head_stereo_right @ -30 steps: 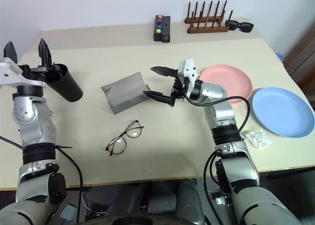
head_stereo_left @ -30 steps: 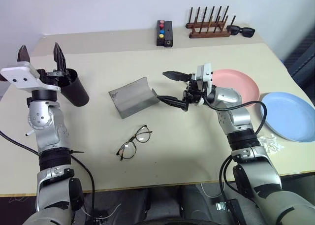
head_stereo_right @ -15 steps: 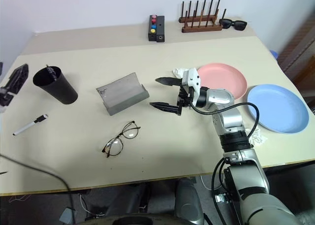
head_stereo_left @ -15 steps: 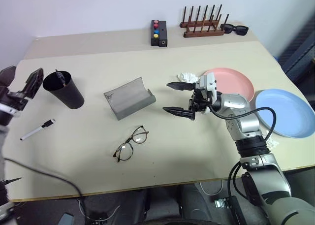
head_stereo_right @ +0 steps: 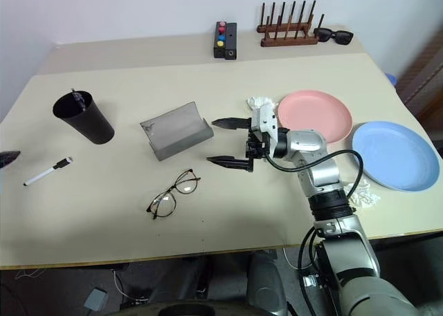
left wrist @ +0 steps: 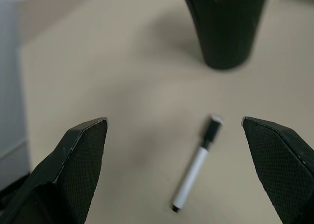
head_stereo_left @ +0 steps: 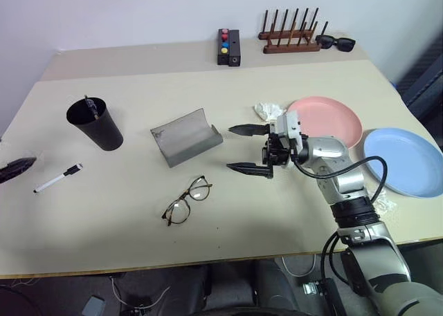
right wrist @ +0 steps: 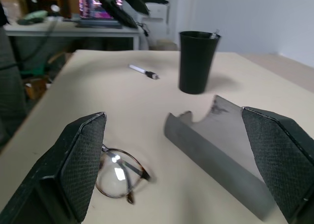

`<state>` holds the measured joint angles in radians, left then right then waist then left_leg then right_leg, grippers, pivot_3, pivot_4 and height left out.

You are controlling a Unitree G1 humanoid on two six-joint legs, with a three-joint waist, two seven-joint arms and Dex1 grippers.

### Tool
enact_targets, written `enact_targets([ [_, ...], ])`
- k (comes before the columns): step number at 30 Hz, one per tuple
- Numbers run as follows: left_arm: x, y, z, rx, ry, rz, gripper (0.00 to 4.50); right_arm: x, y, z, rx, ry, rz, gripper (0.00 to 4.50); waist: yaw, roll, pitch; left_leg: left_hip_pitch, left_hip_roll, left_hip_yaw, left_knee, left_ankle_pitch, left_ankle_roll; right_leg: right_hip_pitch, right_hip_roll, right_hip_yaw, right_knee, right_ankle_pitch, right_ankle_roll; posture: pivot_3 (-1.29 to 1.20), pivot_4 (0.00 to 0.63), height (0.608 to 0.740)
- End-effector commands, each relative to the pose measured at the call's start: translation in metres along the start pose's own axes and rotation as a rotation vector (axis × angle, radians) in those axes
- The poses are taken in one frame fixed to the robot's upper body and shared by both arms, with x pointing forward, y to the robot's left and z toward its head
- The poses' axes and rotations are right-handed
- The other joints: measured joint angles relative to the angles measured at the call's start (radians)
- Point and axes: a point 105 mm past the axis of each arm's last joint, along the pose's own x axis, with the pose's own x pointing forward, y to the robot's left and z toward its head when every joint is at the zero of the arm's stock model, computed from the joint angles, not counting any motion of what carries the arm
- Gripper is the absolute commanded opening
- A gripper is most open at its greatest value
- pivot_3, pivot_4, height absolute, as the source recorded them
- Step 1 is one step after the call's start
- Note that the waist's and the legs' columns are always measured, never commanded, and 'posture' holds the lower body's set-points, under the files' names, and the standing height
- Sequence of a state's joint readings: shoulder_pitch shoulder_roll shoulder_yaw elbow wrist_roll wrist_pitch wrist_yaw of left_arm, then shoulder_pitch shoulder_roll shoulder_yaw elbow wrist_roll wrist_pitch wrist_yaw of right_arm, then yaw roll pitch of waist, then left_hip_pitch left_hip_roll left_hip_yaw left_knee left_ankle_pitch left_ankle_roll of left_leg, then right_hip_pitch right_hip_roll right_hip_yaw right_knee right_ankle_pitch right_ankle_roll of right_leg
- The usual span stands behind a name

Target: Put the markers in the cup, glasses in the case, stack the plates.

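The black cup (head_stereo_left: 95, 122) stands upright at the left with a dark marker (head_stereo_left: 88, 103) sticking out of it. A white marker (head_stereo_left: 58, 178) with a black cap lies on the table left of the cup. My left gripper (left wrist: 172, 122) hovers open at the table's left edge, looking at this marker (left wrist: 195, 166) and the cup (left wrist: 224, 23). The grey case (head_stereo_left: 185, 136) lies open at the centre, and the wire-frame glasses (head_stereo_left: 187, 200) lie in front of it. My right gripper (head_stereo_left: 229, 149) is open and empty, just right of the case. The pink plate (head_stereo_left: 325, 119) and blue plate (head_stereo_left: 405, 162) lie side by side on the right.
At the back stand a black box with coloured buttons (head_stereo_left: 230, 46) and a wooden rack (head_stereo_left: 291, 36), with black sunglasses (head_stereo_left: 338, 43) beside the rack. Crumpled white paper (head_stereo_left: 268, 110) lies beside the pink plate. More paper (head_stereo_left: 384, 202) lies near the blue plate.
My left gripper has swung from the cup's rim out to the left table edge and lower, still open. My right gripper has drawn back a little from the case.
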<state>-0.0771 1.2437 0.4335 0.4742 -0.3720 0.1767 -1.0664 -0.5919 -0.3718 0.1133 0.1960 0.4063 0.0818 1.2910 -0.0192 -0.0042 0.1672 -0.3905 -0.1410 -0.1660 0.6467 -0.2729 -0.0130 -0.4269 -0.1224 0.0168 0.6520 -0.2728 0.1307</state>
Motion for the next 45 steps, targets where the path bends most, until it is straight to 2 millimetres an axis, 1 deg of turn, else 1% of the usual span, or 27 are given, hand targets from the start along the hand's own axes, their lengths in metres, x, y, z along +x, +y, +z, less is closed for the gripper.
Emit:
enact_targets([
  [1, 0.015, -0.005, 0.0, 0.129, 0.012, -0.088, 4.47, 0.01, 0.006, 0.007, -0.035, -0.028, 0.029, 4.5, 0.004, 0.0, 0.0, 0.0, 0.0, 0.0, 0.0, 0.0, 0.0, 0.0, 0.0, 0.0, 0.0, 0.0, 0.0, 0.0, 0.15, 0.74],
  [4, 0.028, -0.011, -0.007, 0.142, 0.065, -0.169, 4.47, 0.015, 0.008, 0.009, -0.037, -0.031, 0.028, 4.5, 0.003, -0.001, 0.0, 0.0, 0.0, 0.0, 0.001, 0.0, 0.0, 0.0, 0.0, 0.0, 0.0, 0.001, -0.001, 0.0, 0.15, 0.74],
  [9, 0.048, -0.017, -0.009, 0.137, 0.068, -0.207, 4.47, 0.016, 0.008, 0.019, -0.044, -0.037, 0.009, 4.5, -0.002, -0.001, -0.001, -0.001, 0.0, 0.0, 0.001, 0.0, 0.0, -0.001, 0.0, 0.0, 0.001, 0.001, -0.001, 0.0, 0.15, 0.74],
  [11, 0.052, -0.021, -0.009, 0.137, 0.062, -0.22, 4.47, 0.015, 0.007, 0.021, -0.044, -0.036, 0.0, 4.5, -0.004, -0.001, -0.001, -0.001, 0.0, 0.0, 0.001, 0.0, 0.0, -0.001, 0.0, 0.0, 0.001, 0.001, -0.001, 0.0, 0.15, 0.74],
  [14, 0.057, -0.025, -0.017, 0.117, 0.073, -0.212, 4.47, 0.014, 0.008, 0.024, -0.042, -0.034, -0.007, 4.5, -0.005, -0.001, -0.001, -0.001, 0.0, 0.0, 0.001, 0.0, 0.0, -0.001, 0.0, 0.0, 0.001, 0.001, 0.0, 0.0, 0.15, 0.74],
  [16, 0.059, -0.026, -0.022, 0.103, 0.098, -0.192, 4.47, 0.014, 0.007, 0.025, -0.041, -0.032, -0.011, 4.5, -0.005, -0.001, -0.001, -0.001, 0.0, 0.0, 0.001, 0.0, 0.0, -0.001, 0.0, 0.0, 0.002, 0.001, 0.0, 0.0, 0.15, 0.74],
  [18, 0.06, -0.02, -0.03, 0.097, 0.168, -0.123, 4.47, 0.014, 0.006, 0.025, -0.04, -0.031, -0.016, 4.5, -0.005, -0.001, -0.001, -0.001, 0.0, 0.0, 0.001, 0.0, 0.0, -0.001, 0.0, 0.0, 0.002, 0.001, 0.0, 0.0, 0.15, 0.74],
  [23, 0.06, -0.024, -0.032, 0.088, 0.199, -0.087, 4.47, 0.014, 0.006, 0.027, -0.038, -0.034, -0.022, 4.5, -0.003, -0.001, -0.001, -0.001, 0.0, 0.0, 0.001, 0.0, 0.0, -0.001, 0.0, 0.0, 0.002, 0.001, 0.0, 0.0, 0.15, 0.74],
  [29, 0.057, -0.036, -0.041, 0.083, 0.242, -0.098, 4.47, 0.016, 0.007, 0.026, -0.03, -0.038, -0.019, 4.5, -0.001, -0.001, -0.001, -0.001, 0.0, 0.0, 0.001, 0.0, 0.0, -0.001, 0.0, 0.001, 0.002, 0.001, 0.0, 0.0, 0.15, 0.74],
  [33, 0.056, -0.037, -0.047, 0.042, 0.276, -0.089, 4.47, 0.016, 0.005, 0.027, -0.033, -0.041, -0.022, 4.5, -0.001, -0.001, -0.001, 0.0, 0.0, 0.0, 0.001, 0.0, 0.0, -0.001, 0.001, 0.001, 0.002, 0.001, 0.0, 0.0, 0.15, 0.74],
  [37, 0.054, -0.036, -0.059, 0.008, 0.334, -0.075, 4.47, 0.015, 0.005, 0.027, -0.037, -0.041, -0.029, 4.5, -0.002, 0.0, -0.001, 0.0, 0.0, 0.001, 0.001, 0.0, 0.0, -0.001, 0.001, 0.001, 0.002, 0.001, 0.0, 0.0, 0.15, 0.74],
  [45, 0.059, -0.041, -0.061, -0.004, 0.342, -0.095, 4.47, 0.012, 0.006, 0.027, -0.037, -0.041, -0.041, 4.5, -0.003, 0.0, -0.001, 0.0, 0.0, 0.001, 0.001, 0.0, 0.0, -0.001, 0.001, 0.001, 0.003, 0.001, -0.001, 0.0, 0.15, 0.74],
])
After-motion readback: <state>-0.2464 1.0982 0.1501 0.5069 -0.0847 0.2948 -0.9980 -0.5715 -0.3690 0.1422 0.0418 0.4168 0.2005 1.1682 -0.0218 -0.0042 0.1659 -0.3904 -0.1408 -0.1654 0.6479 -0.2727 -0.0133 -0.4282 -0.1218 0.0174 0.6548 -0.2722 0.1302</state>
